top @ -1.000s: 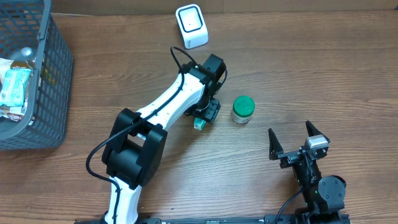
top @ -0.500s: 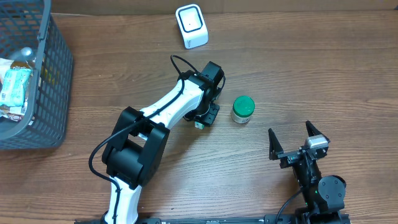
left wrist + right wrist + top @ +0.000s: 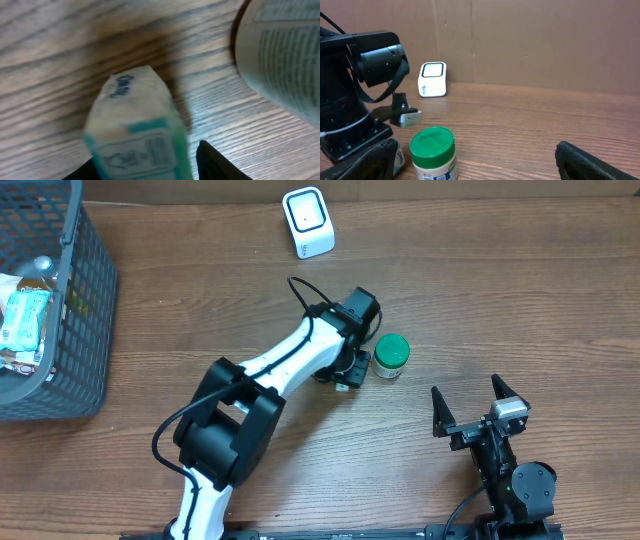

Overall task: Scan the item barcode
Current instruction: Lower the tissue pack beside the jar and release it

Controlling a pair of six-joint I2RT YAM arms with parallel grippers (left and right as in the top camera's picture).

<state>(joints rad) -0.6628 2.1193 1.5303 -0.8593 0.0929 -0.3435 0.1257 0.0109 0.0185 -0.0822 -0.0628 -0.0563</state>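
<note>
The item, a small white and teal box (image 3: 135, 130), sits between my left gripper's fingers (image 3: 145, 162), which are shut on it just above the wood. From overhead the left gripper (image 3: 348, 372) is mid-table, and only a corner of the box (image 3: 343, 385) shows under it. A green-lidded jar (image 3: 390, 355) stands right beside it, and its label (image 3: 285, 55) fills the top right of the left wrist view. The white barcode scanner (image 3: 308, 222) stands at the far edge. My right gripper (image 3: 470, 408) rests open near the front, facing the jar (image 3: 432, 152) and the scanner (image 3: 433, 79).
A dark plastic basket (image 3: 95, 310) holding packaged goods stands at the far left. A brown cardboard wall (image 3: 530, 40) closes off the back of the table. The left arm's black cable loops above its wrist (image 3: 300, 290).
The left gripper has closed on the box and slid right with it, ending up next to the green-lidded jar. The right arm has not moved.
</note>
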